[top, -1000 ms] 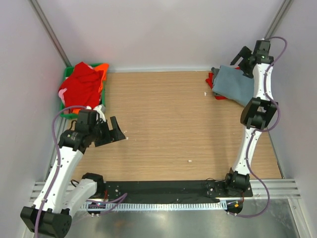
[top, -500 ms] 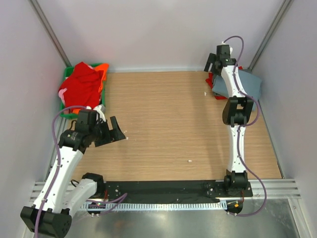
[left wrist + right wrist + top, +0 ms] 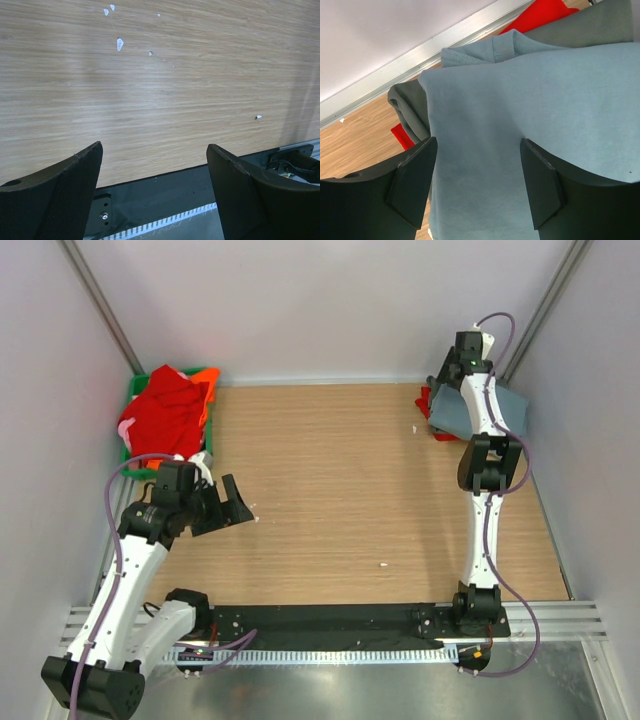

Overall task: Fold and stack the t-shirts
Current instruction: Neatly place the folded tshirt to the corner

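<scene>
Right wrist view: your right tool hangs open over the blue-grey shirt; its left finger, eight o'clock.

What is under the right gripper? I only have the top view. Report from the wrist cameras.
Observer: The right gripper is open over the blue-grey shirt, with no cloth pinched.
Operator: Tell me what that shirt lies on.
Observer: A darker grey shirt, with a red shirt showing beneath it.
Operator: Now the left side.
Observer: The left gripper is open, holding nothing; its camera shows the wooden table and a few white flecks.
</scene>
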Robot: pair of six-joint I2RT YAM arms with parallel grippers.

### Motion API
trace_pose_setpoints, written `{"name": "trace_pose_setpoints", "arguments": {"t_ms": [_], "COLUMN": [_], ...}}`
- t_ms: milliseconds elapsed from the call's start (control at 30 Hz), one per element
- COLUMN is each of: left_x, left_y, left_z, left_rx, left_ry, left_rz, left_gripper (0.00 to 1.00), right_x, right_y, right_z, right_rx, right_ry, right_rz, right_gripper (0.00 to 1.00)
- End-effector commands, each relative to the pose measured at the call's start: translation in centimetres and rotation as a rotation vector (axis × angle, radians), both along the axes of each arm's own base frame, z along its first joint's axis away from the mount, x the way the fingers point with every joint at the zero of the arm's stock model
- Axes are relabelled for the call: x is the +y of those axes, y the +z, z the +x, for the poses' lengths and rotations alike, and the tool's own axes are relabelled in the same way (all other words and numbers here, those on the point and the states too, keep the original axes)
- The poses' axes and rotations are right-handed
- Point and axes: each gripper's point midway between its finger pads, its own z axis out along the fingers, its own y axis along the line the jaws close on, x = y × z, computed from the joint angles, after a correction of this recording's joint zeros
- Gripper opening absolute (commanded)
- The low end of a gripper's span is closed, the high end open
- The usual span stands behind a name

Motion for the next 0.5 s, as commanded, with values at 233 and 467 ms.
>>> {"name": "trace_pose_setpoints", "arguments": {"t_ms": [233,467], "left_x": [-0.2,-0.1], "left_y": [0.4,0.4], "left_z": [0.5,0.6], "left_rx": [-0.034,-0.033], "left_ry": [-0.008,-0.005], "left_rz": [-0.007,-0.005], "left_gripper": [0.85,0.85], "right_x": [2.3,1.1], "right_y": [0.1,-1.2], "right_z": [1.3,0.7], "right_rx": [-0.030,0.022], "right_ry": [0.062,0.018], "right_rz": [-0.030,-0.113], "right_gripper": [0.78,0.68]}}
